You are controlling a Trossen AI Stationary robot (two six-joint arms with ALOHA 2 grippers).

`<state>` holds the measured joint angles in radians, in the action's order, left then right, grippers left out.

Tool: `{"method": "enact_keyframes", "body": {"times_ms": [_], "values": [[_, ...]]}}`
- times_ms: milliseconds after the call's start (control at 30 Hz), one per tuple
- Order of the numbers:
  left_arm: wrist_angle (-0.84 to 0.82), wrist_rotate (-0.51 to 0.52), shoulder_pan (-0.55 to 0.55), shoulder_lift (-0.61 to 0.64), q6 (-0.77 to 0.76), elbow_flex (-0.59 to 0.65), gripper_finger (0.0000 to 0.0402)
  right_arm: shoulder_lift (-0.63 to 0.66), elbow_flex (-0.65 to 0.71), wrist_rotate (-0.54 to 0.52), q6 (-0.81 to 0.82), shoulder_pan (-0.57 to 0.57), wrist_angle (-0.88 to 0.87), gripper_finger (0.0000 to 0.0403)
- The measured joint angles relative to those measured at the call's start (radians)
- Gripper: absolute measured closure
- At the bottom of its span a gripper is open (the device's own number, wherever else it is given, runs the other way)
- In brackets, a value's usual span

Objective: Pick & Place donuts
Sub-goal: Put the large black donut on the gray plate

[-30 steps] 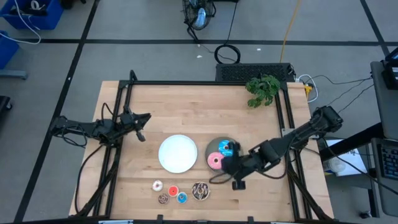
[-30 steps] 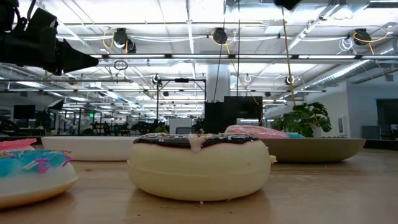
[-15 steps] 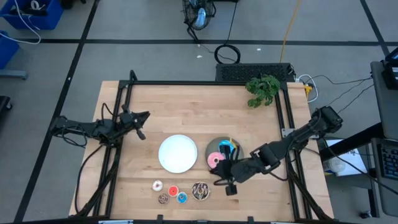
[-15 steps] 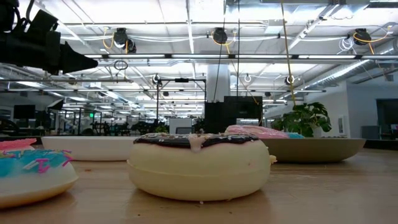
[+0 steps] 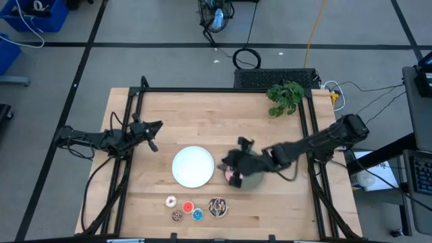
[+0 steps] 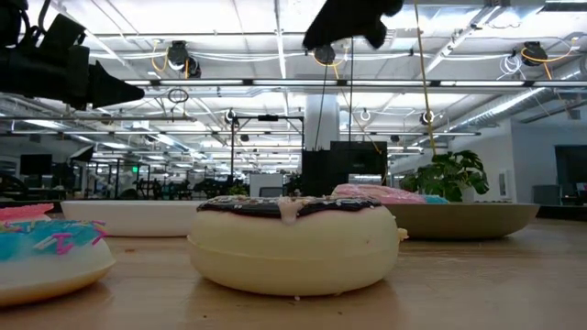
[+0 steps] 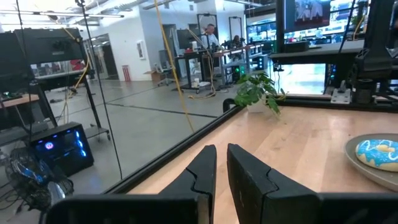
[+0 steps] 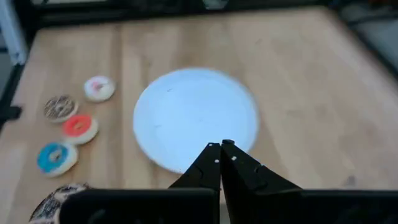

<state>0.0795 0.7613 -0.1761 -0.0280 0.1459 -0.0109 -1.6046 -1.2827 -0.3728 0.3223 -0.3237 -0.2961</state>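
The pink donut lies on the grey plate. The blue donut on that plate shows in the left wrist view; in the high view my right arm hides it. The brown-sprinkled donut and the tiny white-pink, red, brown and blue donuts rest flat on the table near its near edge. My right gripper is shut and empty, hovering over the grey plate's left rim beside the white plate. My left gripper is slightly open and waits at the table's left.
A small potted plant stands at the far right corner. A black frame runs along the table's edges. Bare wood lies between the white plate and the far edge. The room beyond shows desks and stands.
My right gripper has swung from the near-right side of the grey plate up and toward the far left, over the plate. It has turned slightly, from pointing left and a little toward the near edge to pointing toward the white plate. The donuts have stayed in place.
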Motion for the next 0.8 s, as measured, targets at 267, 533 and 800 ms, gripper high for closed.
{"method": "enact_keyframes", "body": {"times_ms": [267,533,800], "values": [[0.000,0.000,0.000,0.000,0.010,0.000,0.0355,-0.230,-0.269,0.257,-0.106,0.062,-0.070,0.0403],[-0.001,0.000,0.000,0.000,0.011,0.000,0.0355,-0.498,-0.724,0.325,-0.126,0.015,-0.526,0.0403],[-0.001,0.000,0.000,0.000,0.009,0.000,0.0355,-0.639,-0.850,0.376,-0.151,0.000,-0.640,0.0403]]}}
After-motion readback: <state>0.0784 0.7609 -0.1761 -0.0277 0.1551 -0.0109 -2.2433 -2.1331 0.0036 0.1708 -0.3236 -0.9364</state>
